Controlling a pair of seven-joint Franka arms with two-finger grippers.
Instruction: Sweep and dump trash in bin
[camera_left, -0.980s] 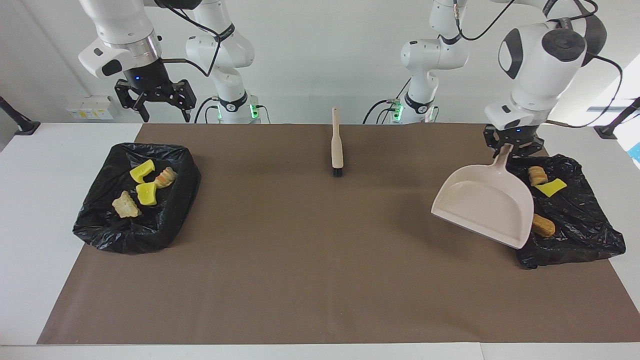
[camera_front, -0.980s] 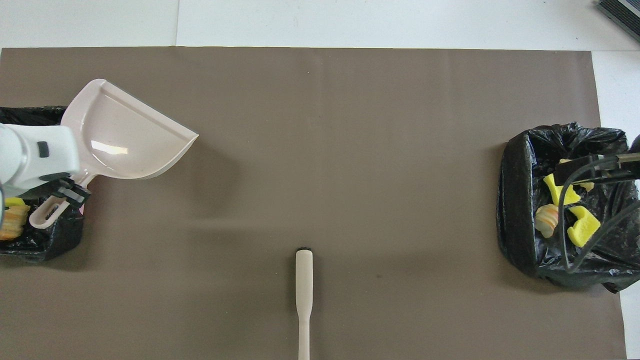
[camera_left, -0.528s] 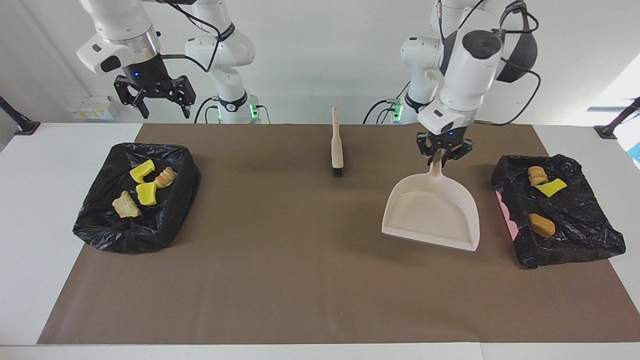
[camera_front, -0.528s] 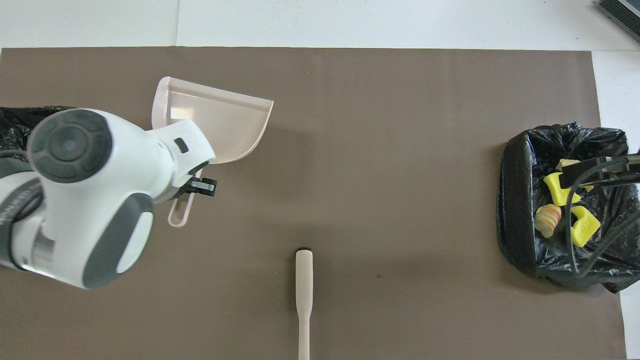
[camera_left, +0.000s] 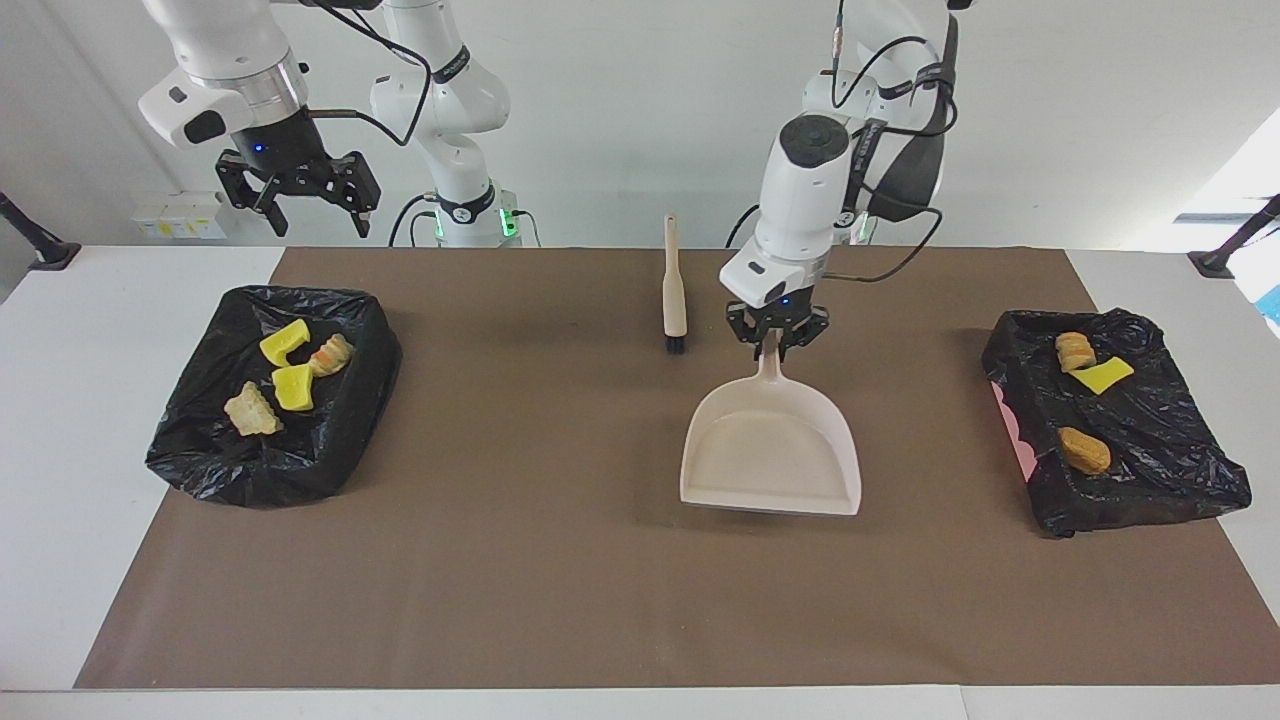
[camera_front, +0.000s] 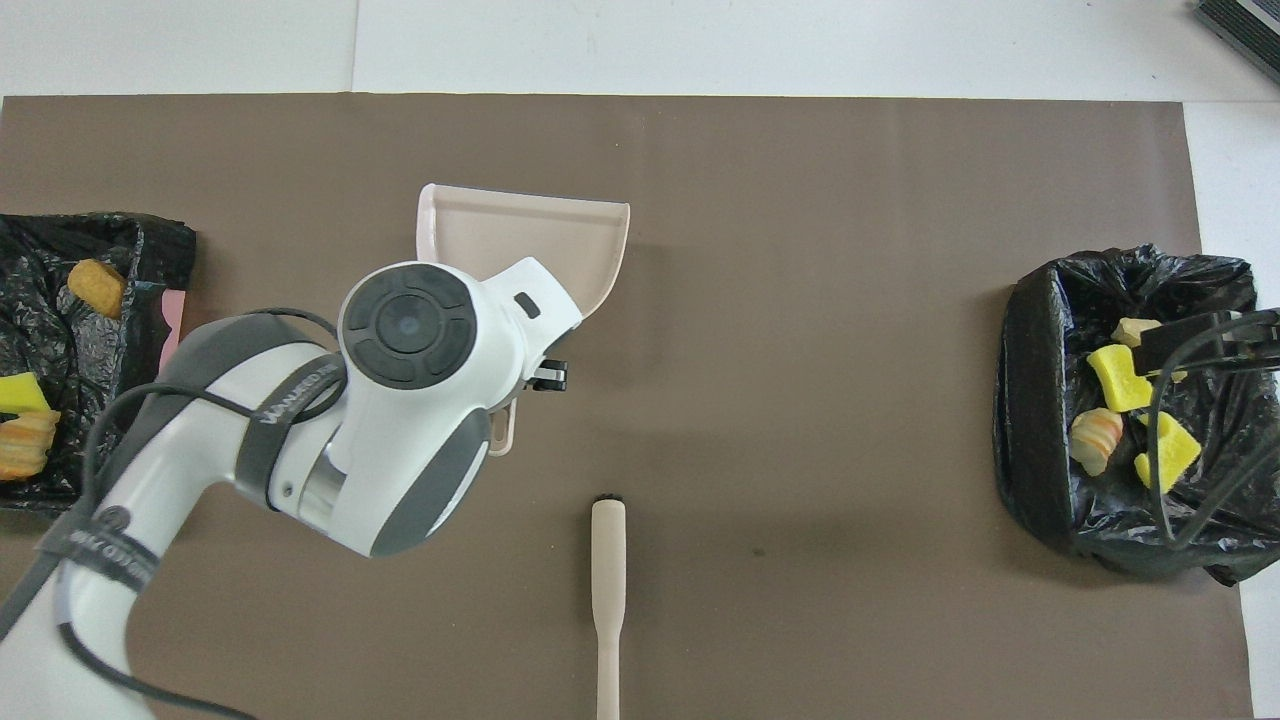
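left claw (camera_left: 778, 343) clamped on dustpan (camera_left: 771, 455) handle, mid-worktop. right claw (camera_left: 297, 200) spread wide, empty, waiting above the black-lined bin at its own end. risk: thin-handle grip, pan could twist or clip brush (camera_left: 674, 290) alongside. trash (camera_left: 285, 375) already binned.

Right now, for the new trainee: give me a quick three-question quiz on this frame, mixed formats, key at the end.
1. True or false: loose trash chunks lie on the brown mat.
2. Multiple choice: the left gripper is shut on A) the brush B) the dustpan handle C) a yellow chunk.
3. Fill in: the right gripper hangs open above the black-lined bin at the right arm's end, which holds ____ chunks.

Key
1. False: all seven chunks sit in the two bins, three of them in the bin at the left arm's end.
2. B
3. four
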